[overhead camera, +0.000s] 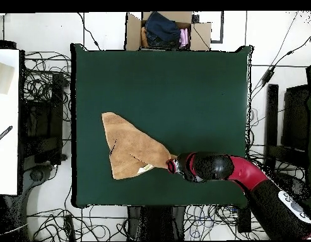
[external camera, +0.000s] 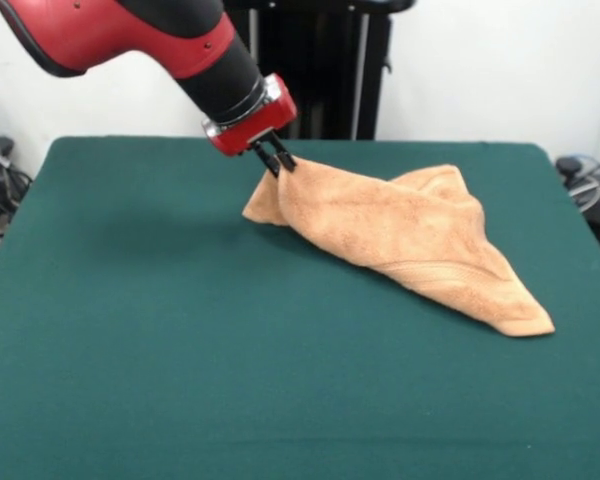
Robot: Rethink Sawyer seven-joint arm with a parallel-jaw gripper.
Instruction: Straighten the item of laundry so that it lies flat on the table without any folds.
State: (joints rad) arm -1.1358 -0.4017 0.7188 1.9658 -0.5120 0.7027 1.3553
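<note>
- Towel (external camera: 405, 235) in the front view: a light orange-tan terry cloth, bunched and folded over itself into a rough wedge on the green table (external camera: 180, 350).
- Its highest corner is drawn up to the gripper (external camera: 277, 160), whose two dark fingers are pinched together on the cloth; from there the fabric slopes down and away toward the picture's right.
- The far low end tapers to a point lying flat on the felt-like tabletop, toward the table's right side in this view, and a hemmed band runs along the lower edge near that point.
- The surface is nubby and looped, with soft ridges where one layer lies over another; a second fold peaks behind the main slope.
- The red and black arm (external camera: 140, 40) comes in from the upper left, ending in a red wrist with a metal ring just above the fingers.

- Overhead view: the towel (overhead camera: 129, 148) is a long triangular shape on the left half of the table (overhead camera: 183, 82), its narrow end touching the gripper (overhead camera: 173, 165) near the table's bottom edge.
- A small pale patch shows at the towel's lower edge, just beside the gripper.
- The arm (overhead camera: 246, 179) reaches in from the lower right.
- A cardboard box (overhead camera: 167, 30) holding clothes stands beyond the table's top edge, and cables (overhead camera: 44, 82) litter the floor around it.
</note>
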